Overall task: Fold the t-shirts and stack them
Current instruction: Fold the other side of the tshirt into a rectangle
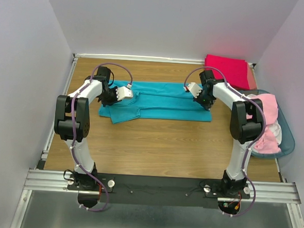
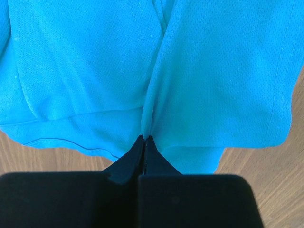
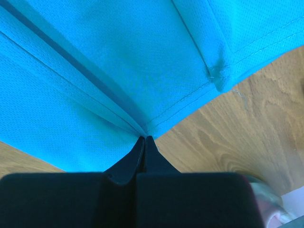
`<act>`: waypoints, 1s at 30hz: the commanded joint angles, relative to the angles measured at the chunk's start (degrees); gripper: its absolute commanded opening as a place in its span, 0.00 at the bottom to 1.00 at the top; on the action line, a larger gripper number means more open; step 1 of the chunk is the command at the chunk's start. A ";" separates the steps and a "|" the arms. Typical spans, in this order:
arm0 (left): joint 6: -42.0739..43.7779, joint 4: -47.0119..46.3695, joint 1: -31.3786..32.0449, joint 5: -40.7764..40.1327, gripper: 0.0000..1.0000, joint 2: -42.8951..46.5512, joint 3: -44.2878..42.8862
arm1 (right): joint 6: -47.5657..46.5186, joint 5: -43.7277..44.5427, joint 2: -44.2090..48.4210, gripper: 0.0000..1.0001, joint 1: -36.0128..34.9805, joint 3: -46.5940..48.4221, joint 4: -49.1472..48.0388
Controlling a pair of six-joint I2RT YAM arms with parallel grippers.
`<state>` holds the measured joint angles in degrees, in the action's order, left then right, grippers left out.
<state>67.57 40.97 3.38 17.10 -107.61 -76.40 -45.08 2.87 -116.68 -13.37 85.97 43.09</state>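
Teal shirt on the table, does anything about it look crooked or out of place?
Yes. The teal shirt lies folded in a long strip, but its corner by the left tool juts out slanted past the near edge. The right tool pinches the other end.

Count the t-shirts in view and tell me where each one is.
3 clearly: a teal shirt spread mid-table; a crimson shirt folded in the far right corner; a pink shirt heaped in the basket on the right. The heap may hide more.
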 commanded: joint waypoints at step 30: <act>-1.30 0.51 -2.32 -0.06 0.27 -1.73 -3.49 | 3.06 1.61 -3.99 0.28 0.71 6.04 1.12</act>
<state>67.26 40.97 2.17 17.10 -108.88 -78.65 -44.58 3.01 -119.00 -13.37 88.79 43.27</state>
